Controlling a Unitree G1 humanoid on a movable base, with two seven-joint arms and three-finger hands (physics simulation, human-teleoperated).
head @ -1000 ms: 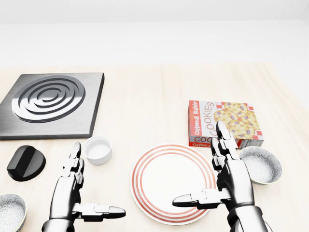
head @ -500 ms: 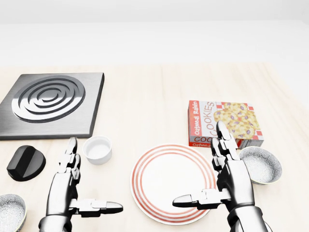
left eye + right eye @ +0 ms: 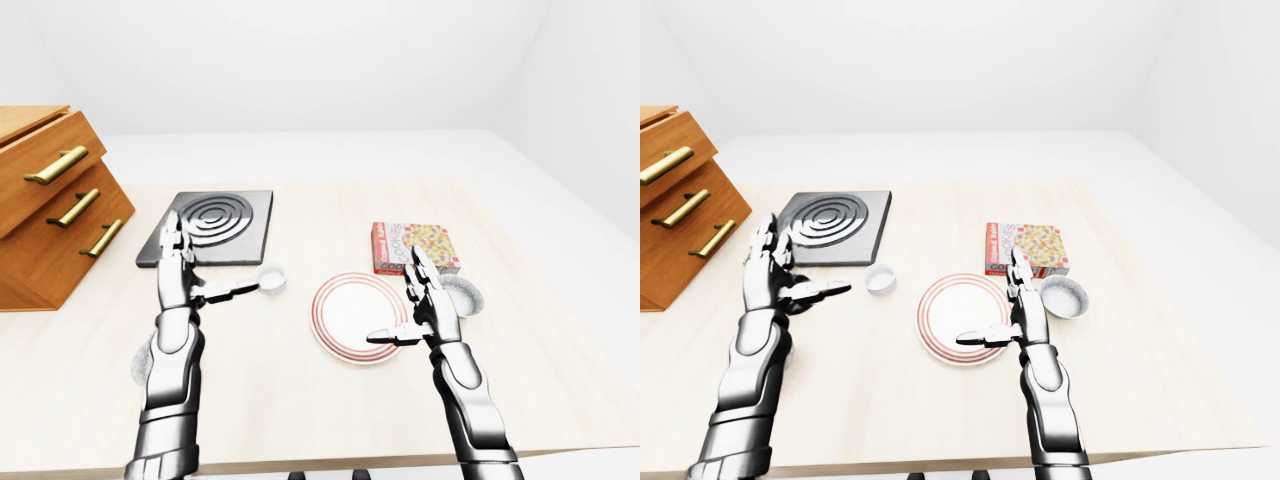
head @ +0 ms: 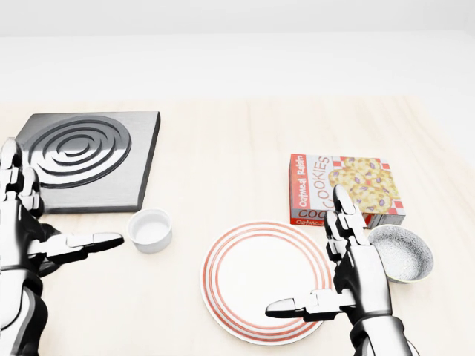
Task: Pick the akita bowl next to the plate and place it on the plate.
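Right hand (image 4: 358, 273) spread, thumb out over plate (image 4: 249, 267), holding nothing; unmoved since earlier. Just right of it: akita bowl (image 4: 408, 254), empty, beside plate, not on it. Above: cookie box (image 4: 349, 189) labelled "Oatmeal Raisin COOKIES". Left hand (image 4: 26, 237) also open, now raised up-left, thumb toward empty white ramekin (image 4: 151, 228).

Count on tabletop: plate (image 4: 252, 276) 1, bowls 2, cookie box (image 4: 349, 189) 1, white cup (image 4: 151, 228) 1, burner (image 4: 82, 152) 1. At its left edge: cabinet (image 3: 45, 245) 1, with brass handles (image 3: 57, 165) 3. A speckled rim (image 3: 138, 366) beside the left arm (image 3: 175, 350) is a second bowl.
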